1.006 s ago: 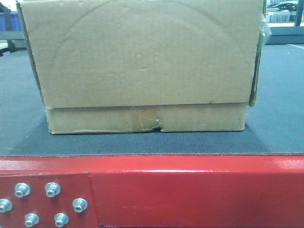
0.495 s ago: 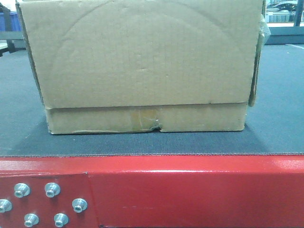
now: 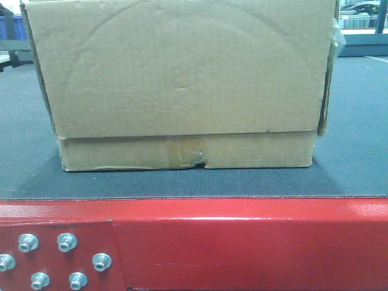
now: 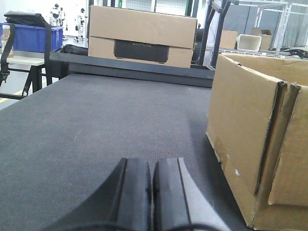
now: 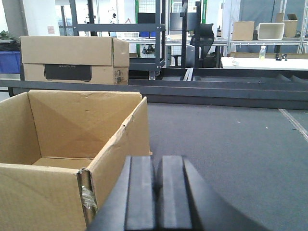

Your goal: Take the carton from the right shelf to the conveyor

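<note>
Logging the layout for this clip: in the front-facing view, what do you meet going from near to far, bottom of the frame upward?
Silver bolts on the red conveyor frame → bare strip of dark belt → the carton standing on the belt → belt's far edge and background clutter at the top right.

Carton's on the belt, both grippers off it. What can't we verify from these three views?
- Front view: carton top cut off by the upper edge; both grippers out of frame.
- Right wrist: carton's floor mostly hidden by its near wall.
- Left wrist: carton cut off at the right edge.
- Second box's black label: lettering too small to read.
</note>
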Controlling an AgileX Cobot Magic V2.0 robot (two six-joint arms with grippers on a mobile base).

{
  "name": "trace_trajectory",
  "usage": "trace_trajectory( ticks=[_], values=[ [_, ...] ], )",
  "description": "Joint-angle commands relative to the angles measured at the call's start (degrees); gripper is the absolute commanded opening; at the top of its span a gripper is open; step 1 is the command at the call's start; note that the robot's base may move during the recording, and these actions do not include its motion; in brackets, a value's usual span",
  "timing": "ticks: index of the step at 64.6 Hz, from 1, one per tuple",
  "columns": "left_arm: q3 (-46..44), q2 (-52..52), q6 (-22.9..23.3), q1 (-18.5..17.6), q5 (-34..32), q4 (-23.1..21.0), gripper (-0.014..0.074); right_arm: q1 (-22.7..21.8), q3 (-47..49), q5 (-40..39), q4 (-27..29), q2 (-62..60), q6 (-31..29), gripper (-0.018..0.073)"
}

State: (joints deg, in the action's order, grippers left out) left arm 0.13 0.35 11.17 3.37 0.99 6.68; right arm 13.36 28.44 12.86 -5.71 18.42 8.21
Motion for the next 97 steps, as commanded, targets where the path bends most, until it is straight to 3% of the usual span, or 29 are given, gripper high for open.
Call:
trace_trajectory(
  ticks=[1, 30, 38, 45, 54, 78, 97],
  values=[
    [-0.1, -0.3, -0.2, 0.2, -1.0, 0.0, 0.0015, -0.3, 0.0, -1.4, -0.6, -0.3, -0.3, -0.0069],
    [-0.1, -0.3, -0.2, 0.2, -1.0, 0.0, 0.0015, -0.5, -0.2, -1.6, -0.6, -0.3, -1.6, -0.0069],
    [-0.1, -0.3, -0.2, 0.2, -1.0, 0.0, 0.0015, -4.2, -2.5, -1.8, 9.4, -0.3, -11.8, -0.0069],
    [-0.1, -0.3, -0.2, 0.2, -1.0, 0.0, 0.0015, -9.2, -6.9, -4.0, 12.6, -1.2, -12.8, -0.0069],
    [-0.1, -0.3, -0.2, 0.2, -1.0, 0.0, 0.0015, -12.7, -13.4, -6.6, 12.7, -5.6, -12.8, -0.0069],
    [-0.1, -0.3, -0.2, 0.2, -1.0, 0.0, 0.0015, -12.8, -27.9, -9.4, 12.7, -18.4, -12.8, -0.0069],
    [-0.1, -0.3, -0.2, 0.2, -1.0, 0.0, 0.0015, -12.8, -28.4, -10.0, 12.7, -18.4, -12.8, -0.0069]
  ],
)
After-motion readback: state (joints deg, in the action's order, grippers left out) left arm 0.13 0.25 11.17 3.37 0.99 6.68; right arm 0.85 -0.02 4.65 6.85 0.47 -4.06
